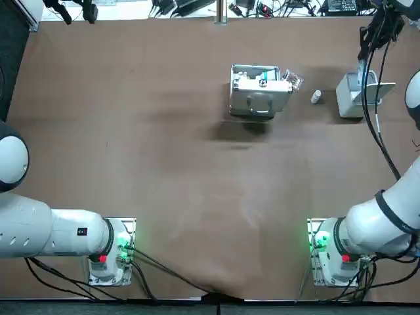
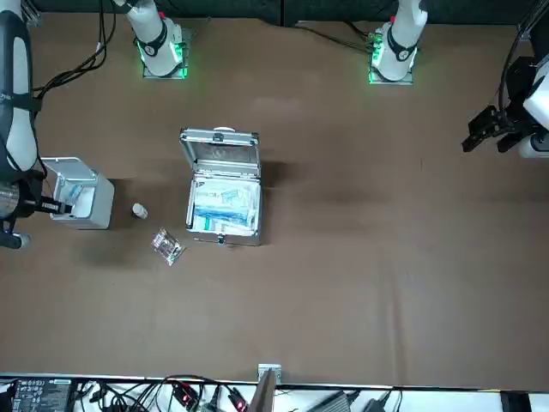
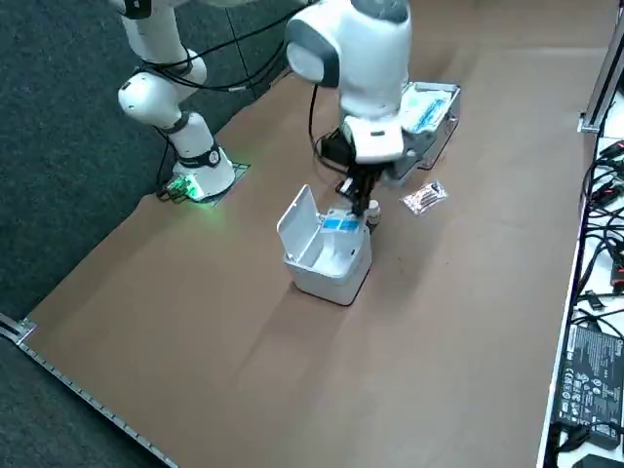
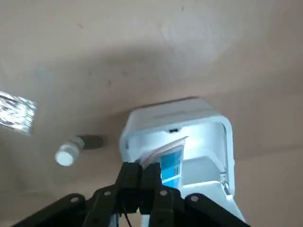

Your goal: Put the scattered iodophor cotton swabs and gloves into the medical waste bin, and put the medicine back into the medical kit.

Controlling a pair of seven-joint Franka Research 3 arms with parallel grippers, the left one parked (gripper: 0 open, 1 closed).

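The white medical waste bin (image 1: 354, 98) stands with its lid up at the table's right side. My right gripper (image 4: 140, 166) hangs just over the bin's mouth (image 4: 199, 142), shut on a flat packet with a blue label (image 4: 171, 160) that dips into the bin. The side view shows that packet (image 3: 341, 224) under the gripper (image 3: 357, 202). Beside the bin lies a small white medicine bottle (image 1: 316, 96). A clear crinkled packet (image 1: 293, 80) lies next to the open silver medical kit (image 1: 257, 88).
The kit's raised lid (image 2: 220, 146) faces the robot, and its tray (image 2: 225, 209) holds blue and white supplies. The bin's lid (image 3: 297, 222) leans toward the arm's base. Cables and electronics (image 2: 257, 396) line the far table edge.
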